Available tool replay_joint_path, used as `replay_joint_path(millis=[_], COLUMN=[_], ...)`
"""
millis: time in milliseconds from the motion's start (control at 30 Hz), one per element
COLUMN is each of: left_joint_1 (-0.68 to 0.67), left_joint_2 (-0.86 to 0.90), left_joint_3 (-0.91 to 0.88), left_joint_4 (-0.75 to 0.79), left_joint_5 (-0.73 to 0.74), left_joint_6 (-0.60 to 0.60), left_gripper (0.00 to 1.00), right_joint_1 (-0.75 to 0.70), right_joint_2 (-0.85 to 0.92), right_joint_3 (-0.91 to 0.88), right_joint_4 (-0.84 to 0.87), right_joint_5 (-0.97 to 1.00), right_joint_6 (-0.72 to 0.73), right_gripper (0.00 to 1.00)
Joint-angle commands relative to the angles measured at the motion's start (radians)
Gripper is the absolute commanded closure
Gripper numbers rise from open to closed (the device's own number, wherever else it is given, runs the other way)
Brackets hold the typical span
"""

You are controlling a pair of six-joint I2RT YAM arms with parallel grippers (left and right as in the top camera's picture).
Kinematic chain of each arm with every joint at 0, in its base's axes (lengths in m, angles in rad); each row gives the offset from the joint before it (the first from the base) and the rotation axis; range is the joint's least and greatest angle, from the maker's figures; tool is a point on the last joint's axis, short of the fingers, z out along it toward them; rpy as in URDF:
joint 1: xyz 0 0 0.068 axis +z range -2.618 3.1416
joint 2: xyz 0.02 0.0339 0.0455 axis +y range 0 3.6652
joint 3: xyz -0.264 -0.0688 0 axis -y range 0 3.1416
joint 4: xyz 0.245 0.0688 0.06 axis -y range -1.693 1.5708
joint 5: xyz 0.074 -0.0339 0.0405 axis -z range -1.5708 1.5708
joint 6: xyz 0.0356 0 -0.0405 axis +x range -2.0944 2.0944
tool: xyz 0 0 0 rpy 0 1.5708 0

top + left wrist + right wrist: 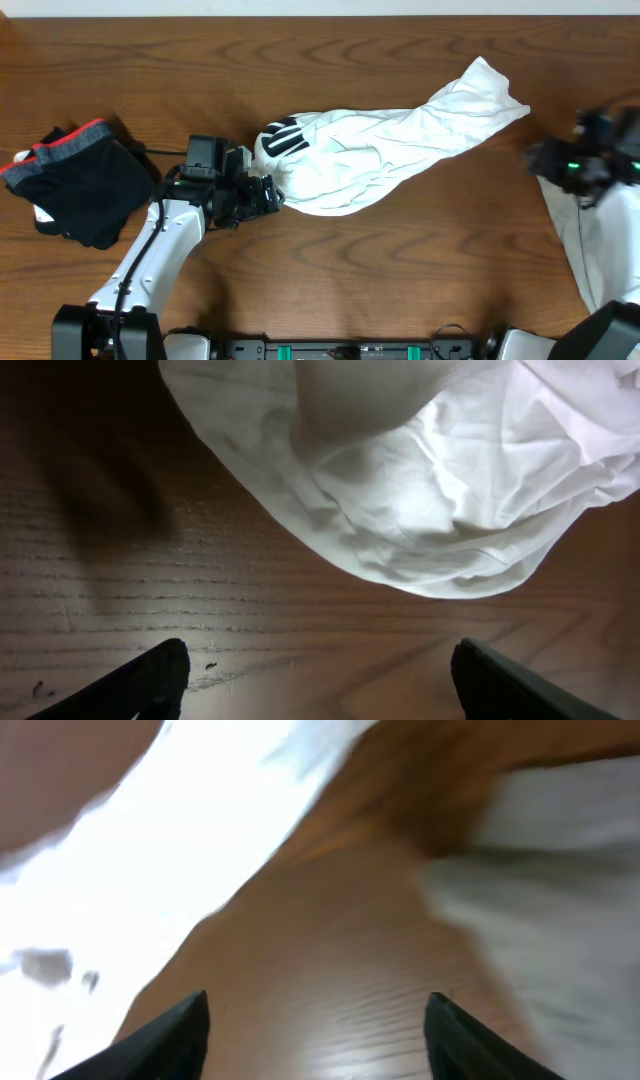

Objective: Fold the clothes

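Shirt (390, 150), white, is lying bunched in a long roll across the middle of the table (400, 290). It is running from lower left to upper right, and dark printed bars (283, 137) are showing at its left end.

Left gripper (268, 195): its jaws are standing wide apart and holding nothing. In the wrist view both fingers (160, 675) are sitting low over bare wood. The shirt's rounded, creased edge is lying just ahead of them, near but not touching. From overhead the gripper is pointing at the shirt's lower left edge, below the dark bars.

Right gripper (540, 160): it is blurring in the overhead view, off the shirt's upper right tip and apart from it. The wrist view is blurring too, but its fingers (185, 1025) are showing spread with only wood between them, so the jaws are open and empty. White shirt fabric is filling the upper left of that view.

Outward from the arms:
- Dark garment (80, 185) with a red-and-grey band is lying crumpled at the table's far left, well apart from the shirt.
- Pale cloth (590, 240) is lying at the table's right side, partly under the right arm and running toward the lower right corner. It is also showing grey at the right of the right wrist view. I cannot tell what kind of piece it is.
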Motion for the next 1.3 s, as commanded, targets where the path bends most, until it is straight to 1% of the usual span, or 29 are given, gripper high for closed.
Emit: replay_joint_path(millis=[0,67,167,433,500,567,633,733,767,800,867,967,1067,1133,1267], left_joint_1=[-0.001,-0.001,-0.001,-0.002,-0.002,-0.002,-0.001,-0.001,-0.001,-0.001,0.005,0.039,0.095,0.128,0.163], left_joint_2=[0.006,0.008,0.024,0.166,0.213,0.258,0.276,0.274,0.269,0.257,0.220,0.101,-0.093,-0.243,-0.505], left_joint_3=[0.005,0.000,-0.010,-0.014,-0.014,-0.014,-0.014,-0.014,-0.014,-0.013,-0.013,-0.013,-0.002,0.002,0.002], left_joint_4=[-0.005,0.007,0.036,0.169,0.191,0.237,0.282,0.330,0.335,0.332,0.304,0.211,0.089,0.037,0.013], left_joint_5=[-0.012,-0.015,-0.056,-0.059,-0.056,-0.041,0.012,0.128,0.153,0.162,0.161,0.196,0.289,0.311,0.309], left_joint_6=[0.009,0.009,-0.008,-0.009,-0.010,-0.010,-0.010,-0.009,-0.009,-0.009,-0.005,-0.005,-0.006,-0.006,-0.005], left_gripper=[0.13,0.12,0.12,0.12,0.14,0.24,0.40,0.90,0.94,0.94,0.94,0.94,0.94,0.94,0.94], right_joint_1=[0.116,0.169,0.203,0.210,0.210,0.210,0.210,0.210,0.210,0.210,0.210,0.210,0.210,0.210,0.213], right_joint_2=[0.020,0.030,0.032,0.032,0.032,0.032,0.032,0.032,0.032,0.032,0.032,0.032,0.032,0.032,0.032], right_joint_3=[0.004,0.004,0.004,0.004,0.004,0.004,0.004,0.004,0.004,0.004,0.004,0.004,0.004,0.004,0.004], right_joint_4=[-0.012,-0.011,-0.013,-0.055,-0.060,-0.062,-0.062,-0.062,-0.063,-0.063,-0.065,-0.065,-0.062,-0.056,-0.043], right_joint_5=[0.084,0.101,0.109,0.109,0.109,0.109,0.109,0.112,0.120,0.130,0.147,0.158,0.158,0.157,0.141], right_joint_6=[-0.052,-0.052,-0.051,-0.051,-0.051,-0.051,-0.051,-0.051,-0.051,-0.051,-0.048,-0.048,-0.047,-0.047,-0.044], right_gripper=[0.30,0.29,0.29,0.29,0.29,0.29,0.30,0.32,0.34,0.34,0.34,0.34,0.33,0.32,0.30])
